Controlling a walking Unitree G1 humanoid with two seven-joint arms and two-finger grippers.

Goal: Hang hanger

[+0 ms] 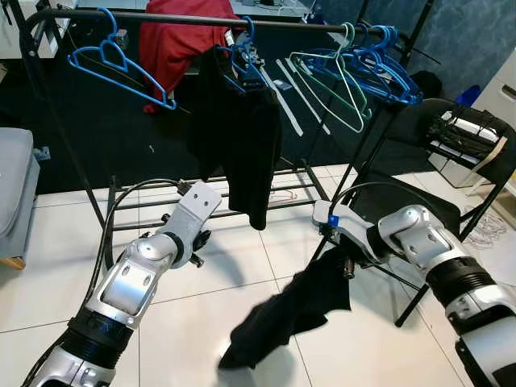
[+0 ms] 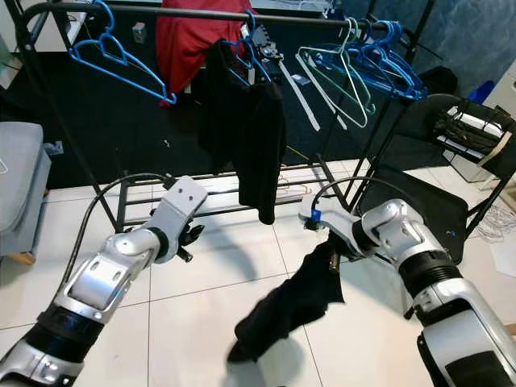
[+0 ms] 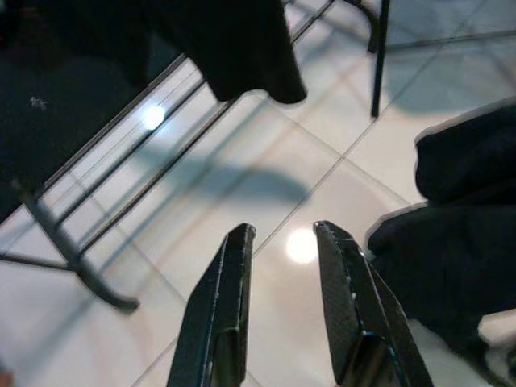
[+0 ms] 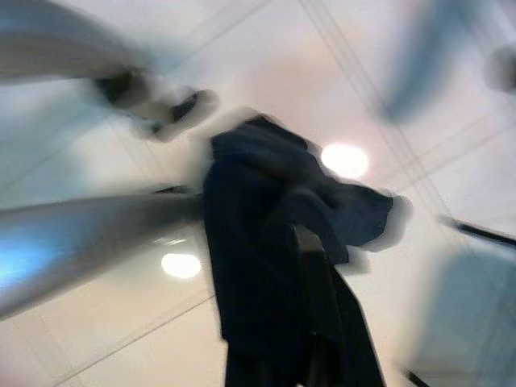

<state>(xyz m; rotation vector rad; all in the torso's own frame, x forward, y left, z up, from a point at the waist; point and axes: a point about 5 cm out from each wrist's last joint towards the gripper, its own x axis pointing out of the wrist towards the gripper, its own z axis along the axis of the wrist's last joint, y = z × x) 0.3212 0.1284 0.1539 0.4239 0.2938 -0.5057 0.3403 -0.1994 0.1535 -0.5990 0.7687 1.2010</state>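
1. Left eye view: the right gripper (image 1: 345, 266) is holding a black garment (image 1: 294, 314) that is dangling low above the tiled floor (image 1: 64, 266); the cloth is hiding its fingers, so clamped is my reading. The clothes rack (image 1: 185, 19) is carrying blue hangers (image 1: 117, 64), one of which is bearing a black shirt (image 1: 242, 133).
2. Right eye view: the left gripper (image 2: 187, 235) is hanging low, well short of the rail.
3. Left wrist view: the left gripper's fingers (image 3: 222, 314) are standing apart, gripping nothing.
4. Right wrist view: blurred; dark cloth is bunching over the gripper.
5. Judgement: carrying step; next, lifting toward the rail, since no hanger can be made out in the garment.
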